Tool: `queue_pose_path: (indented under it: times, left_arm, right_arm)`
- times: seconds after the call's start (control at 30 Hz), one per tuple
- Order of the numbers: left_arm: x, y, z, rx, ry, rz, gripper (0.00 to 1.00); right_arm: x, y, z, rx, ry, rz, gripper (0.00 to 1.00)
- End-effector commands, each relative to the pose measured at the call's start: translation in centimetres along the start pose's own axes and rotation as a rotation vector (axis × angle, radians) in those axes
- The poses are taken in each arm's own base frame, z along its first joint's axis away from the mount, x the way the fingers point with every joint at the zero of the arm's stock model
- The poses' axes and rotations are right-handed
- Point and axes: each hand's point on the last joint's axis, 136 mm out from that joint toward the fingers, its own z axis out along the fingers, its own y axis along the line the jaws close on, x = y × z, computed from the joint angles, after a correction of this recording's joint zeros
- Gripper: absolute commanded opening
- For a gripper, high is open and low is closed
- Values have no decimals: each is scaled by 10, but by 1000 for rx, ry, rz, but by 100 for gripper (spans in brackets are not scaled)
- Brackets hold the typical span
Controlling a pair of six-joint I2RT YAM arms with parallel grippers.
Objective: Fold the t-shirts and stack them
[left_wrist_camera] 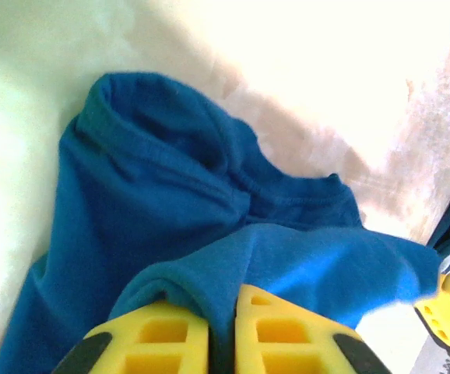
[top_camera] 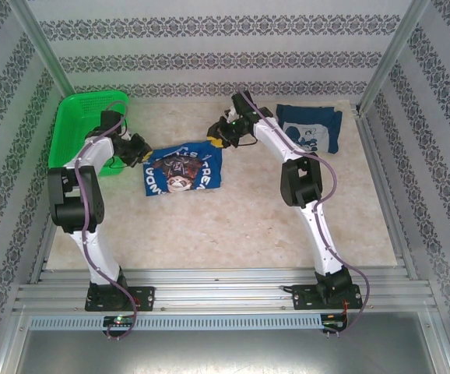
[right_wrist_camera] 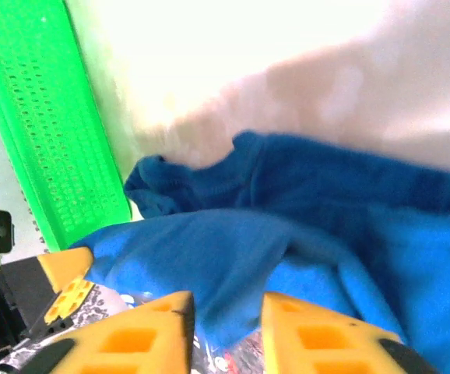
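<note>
Working t-shirt (top_camera: 184, 173) lies print-up just right of the green mesh basket (top_camera: 68, 132). Its long axis runs away from the basket, slightly skewed, with the basket-side end nearer the arm bases.

Left gripper (top_camera: 141, 149) sits between basket and shirt, at the far corner on the basket side. In the left wrist view its fingers (left_wrist_camera: 287, 327) are nearly closed, with a fold of blue cloth pinched in the gap.

Right gripper (top_camera: 216, 134) is at the far corner away from the basket. In the right wrist view it (right_wrist_camera: 226, 308) has a wider gap, blue fabric bunched between the fingers, and it is being let go.

Key relation: both grippers are on the same far edge, and the shirt body lies on the near side of that line. My read is the next move is a paired release of that edge. The skew needs matching travel or the fold goes crooked.

A folded t-shirt (top_camera: 309, 128) lies well right of the basket, beyond the right arm. That is the likely stack spot, and the right arm is nearer to it.
</note>
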Motion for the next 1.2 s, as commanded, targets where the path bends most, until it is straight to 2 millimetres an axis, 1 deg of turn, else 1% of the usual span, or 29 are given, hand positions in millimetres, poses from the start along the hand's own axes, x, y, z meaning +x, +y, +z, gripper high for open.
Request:
queue_pose_path:
  times: [0.0, 0.07, 0.13, 0.2, 0.23, 0.27, 0.3, 0.37, 0.43, 0.5, 0.57, 0.6, 0.67, 0.73, 0.77, 0.8, 0.87, 0.9, 0.97, 1.07, 1.17]
  left_arm:
    - [-32, -34, -18, 91, -85, 27, 39]
    - [-44, -58, -37, 136, -127, 45, 56]
    - [-52, -82, -60, 183, -175, 64, 67]
    - [-54, -107, -87, 242, -217, 98, 78]
    - [-52, -118, -100, 271, -227, 112, 89]
    - [-47, -127, -111, 295, -232, 127, 94]
    - [-42, -132, -120, 305, -235, 139, 94]
    - [-26, -136, -134, 316, -227, 169, 95]
    - [-5, -130, -136, 313, -192, 196, 95]
    - [19, -114, -128, 273, -142, 220, 95]
    - [43, -95, -113, 243, -77, 232, 94]
    - [52, -84, -104, 229, -49, 224, 93]
    - [67, -69, -88, 215, -16, 230, 91]
    - [76, -66, -72, 218, 0, 250, 88]
    - [80, -67, -63, 228, 16, 263, 86]
    - [84, -66, -54, 222, 27, 273, 83]
    - [93, -63, -34, 210, 64, 294, 78]
    - [96, -57, -25, 199, 77, 290, 76]
    - [100, -40, -11, 156, 96, 270, 75]
    - [105, -12, 4, 72, 113, 258, 74]
    - [113, 15, 19, 6, 145, 249, 74]
  right_arm:
    - [-31, 42, -25, -135, -92, -51, 44]
    - [-39, 73, -49, -188, -146, -115, 49]
    - [-36, 95, -73, -200, -179, -183, 52]
    - [-24, 113, -97, -197, -195, -243, 52]
    - [-16, 117, -106, -183, -197, -265, 52]
    - [-8, 121, -117, -174, -198, -285, 53]
    - [0, 123, -124, -161, -198, -299, 54]
    - [17, 121, -137, -142, -209, -306, 55]
    - [34, 109, -138, -131, -195, -280, 57]
    - [50, 87, -132, -85, -173, -246, 60]
    - [65, 59, -117, -40, -154, -223, 64]
    - [71, 47, -109, -27, -139, -206, 66]
    - [79, 20, -92, 8, -112, -185, 70]
    - [82, 0, -77, 47, -100, -193, 73]
    - [82, -11, -69, 68, -89, -190, 78]
    - [82, -18, -63, 83, -81, -190, 82]
    - [82, -31, -49, 120, -62, -202, 86]
    - [82, -37, -43, 137, -55, -210, 87]
    - [81, -45, -31, 161, -33, -227, 87]
    - [80, -52, -12, 189, 3, -244, 88]
    - [76, -53, 2, 203, 15, -256, 89]
